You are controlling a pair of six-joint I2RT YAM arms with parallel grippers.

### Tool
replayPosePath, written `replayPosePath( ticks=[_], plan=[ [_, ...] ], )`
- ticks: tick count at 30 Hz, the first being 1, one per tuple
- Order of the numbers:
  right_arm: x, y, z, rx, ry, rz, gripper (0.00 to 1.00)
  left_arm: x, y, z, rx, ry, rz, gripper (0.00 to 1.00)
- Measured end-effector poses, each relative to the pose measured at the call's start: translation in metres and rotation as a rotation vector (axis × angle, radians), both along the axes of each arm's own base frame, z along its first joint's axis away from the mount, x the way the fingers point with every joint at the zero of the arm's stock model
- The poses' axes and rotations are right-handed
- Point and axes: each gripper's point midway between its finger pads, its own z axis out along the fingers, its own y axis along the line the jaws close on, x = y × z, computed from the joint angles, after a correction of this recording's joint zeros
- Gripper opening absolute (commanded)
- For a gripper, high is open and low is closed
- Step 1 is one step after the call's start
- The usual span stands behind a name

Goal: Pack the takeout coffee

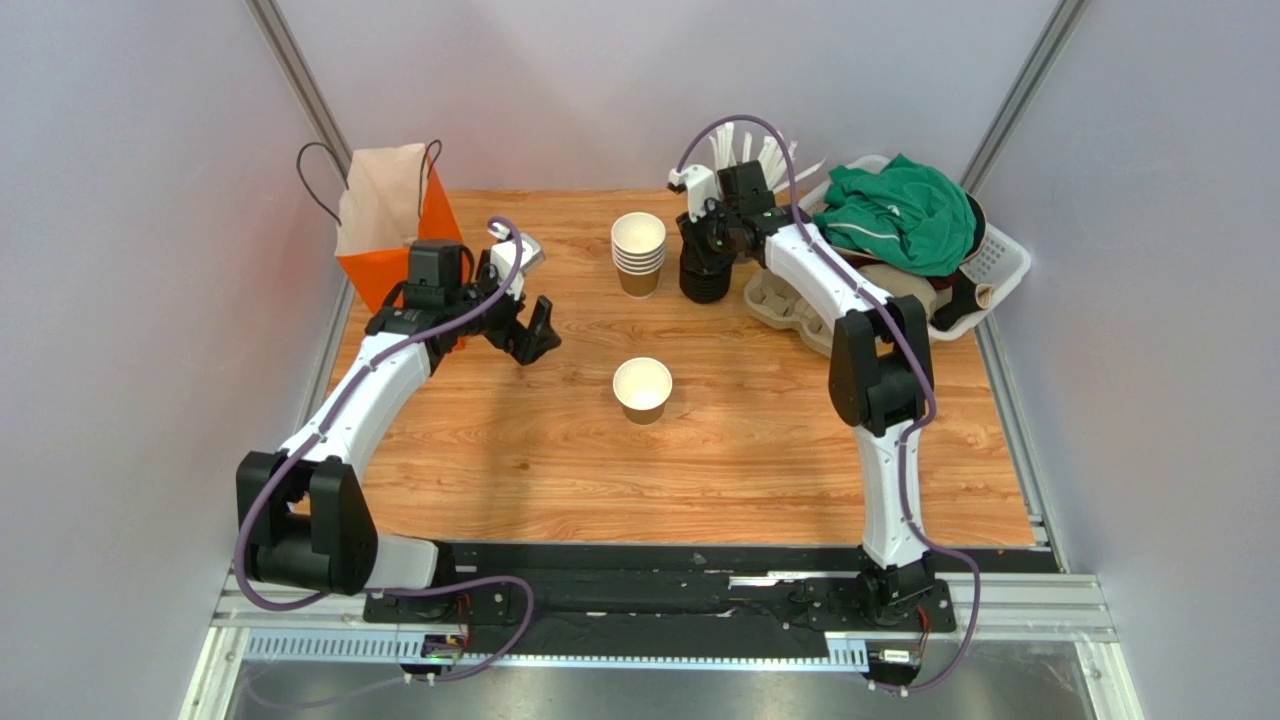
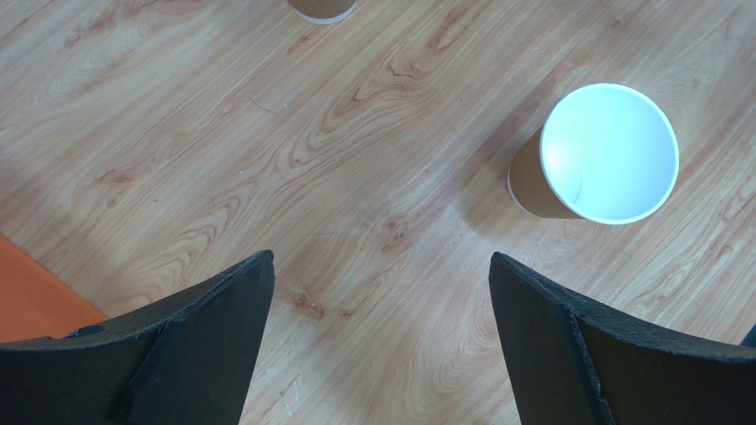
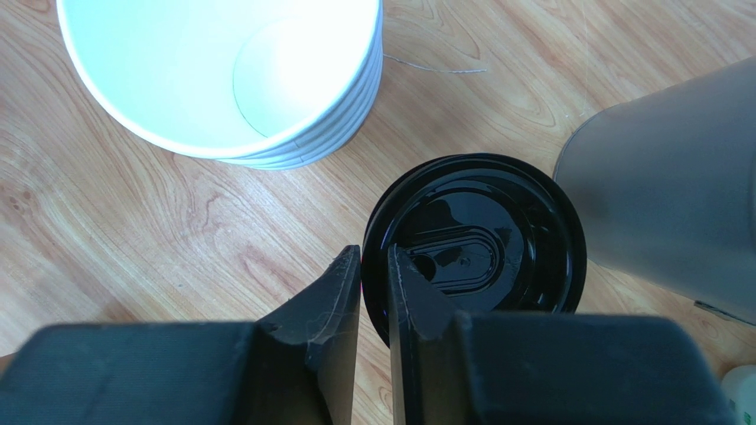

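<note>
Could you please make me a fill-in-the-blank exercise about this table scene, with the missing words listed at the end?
1. The single paper cup in the middle of the table stands without a ____.
2. The left gripper holds its fingers wide ____.
3. The right gripper pinches the rim of the top lid, which is ____ in colour.
4. The bag at the far left is ____ outside.

Missing words: lid; open; black; orange.
</note>
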Motion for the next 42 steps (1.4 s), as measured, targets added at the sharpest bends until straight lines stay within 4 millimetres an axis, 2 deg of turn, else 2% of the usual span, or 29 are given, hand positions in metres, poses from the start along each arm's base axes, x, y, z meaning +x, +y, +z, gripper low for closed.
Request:
replayPosePath(
  ticks=[12, 16, 21, 26, 30, 34, 38, 40, 42],
  plan=[
    [-0.002, 0.0, 0.02, 0.018, -0.024, -0.006, 0.16, 0.0, 0.0, 0.0, -0.002, 0.001, -0.002, 0.99],
    [-0.008, 0.0, 0.043, 0.038, -0.045, 0.002, 0.15, -0.001, -0.001, 0.0, -0.003, 0.001, -0.004, 0.99],
    [-0.031, 0.003, 0.094, 0.096, -0.085, 0.049, 0.15, -0.002, -0.002, 0.0, -0.006, 0.005, -0.012, 0.99],
    [-0.085, 0.005, 0.153, 0.178, -0.095, 0.163, 0.15, -0.01, -0.006, 0.003, -0.009, 0.012, -0.064, 0.99],
    [-0.136, 0.004, 0.177, 0.216, -0.059, 0.283, 0.15, -0.016, -0.011, 0.021, 0.032, -0.058, -0.139, 0.99],
    [-0.189, 0.002, 0.179, 0.242, 0.031, 0.414, 0.15, -0.036, -0.024, 0.053, 0.123, -0.192, -0.28, 0.99],
    [-0.238, 0.0, 0.17, 0.25, 0.122, 0.544, 0.15, -0.053, -0.036, 0.085, 0.171, -0.311, -0.409, 0.99],
    [-0.259, -0.002, 0.166, 0.243, 0.163, 0.597, 0.15, -0.063, -0.039, 0.099, 0.182, -0.338, -0.465, 0.99],
    [-0.271, 0.0, 0.164, 0.235, 0.175, 0.646, 0.15, -0.073, -0.041, 0.117, 0.208, -0.378, -0.522, 0.99]
  ],
)
